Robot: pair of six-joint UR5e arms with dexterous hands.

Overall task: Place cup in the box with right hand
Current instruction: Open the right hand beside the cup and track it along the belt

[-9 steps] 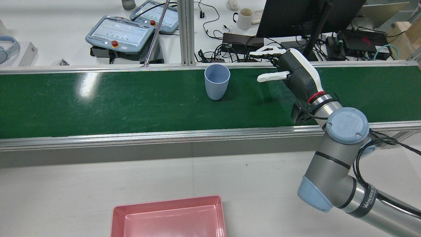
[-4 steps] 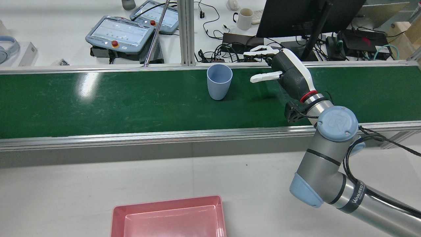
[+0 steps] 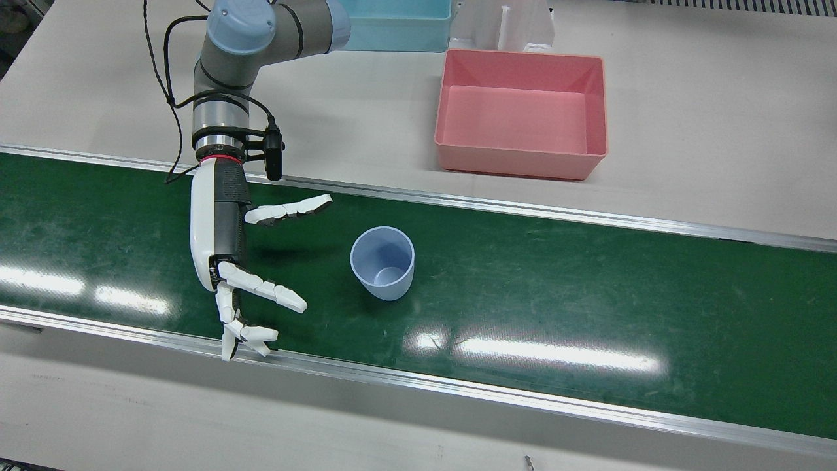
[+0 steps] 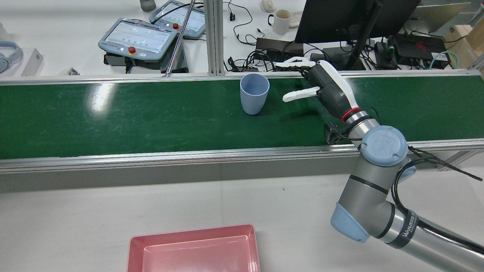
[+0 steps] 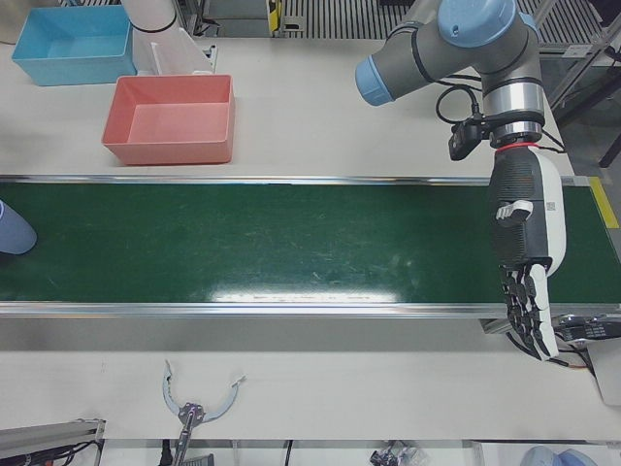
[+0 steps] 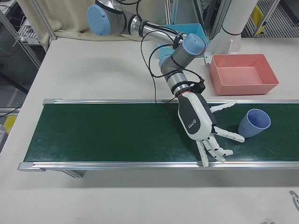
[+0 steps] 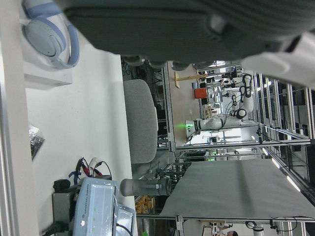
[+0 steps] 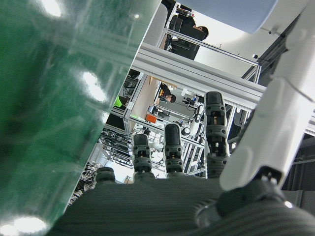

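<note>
Front view, read left to right. At centre left we see the right hand [image 3: 222,255], white and black, reaching down the frame over the glossy green conveyor belt [image 3: 588,288]. Its fingers [image 3: 261,288] are spread wide and hold nothing; the thumb [image 3: 288,209] juts toward the frame's right. Just right of it, at frame centre, stands the pale blue plastic cup [image 3: 382,261], upright on the belt, mouth up and empty. We judge the cup's long axis to be vertical. The open palm faces it from the side, with a clear strip of belt between fingertips and cup wall: near, not touching. At upper right, off the belt on the grey table, sits the pink rectangular plastic box [image 3: 523,157], empty and well apart from the cup.

Left-front view. The left hand [image 5: 522,262] hangs at the frame's far right, its fingers extended and empty, while the cup shows only as a sliver at the far left edge. The right hand is thus much the nearer. We judge the coming move to be a sideways closing of that gap, with fingers and thumb passing either side of the cup.
</note>
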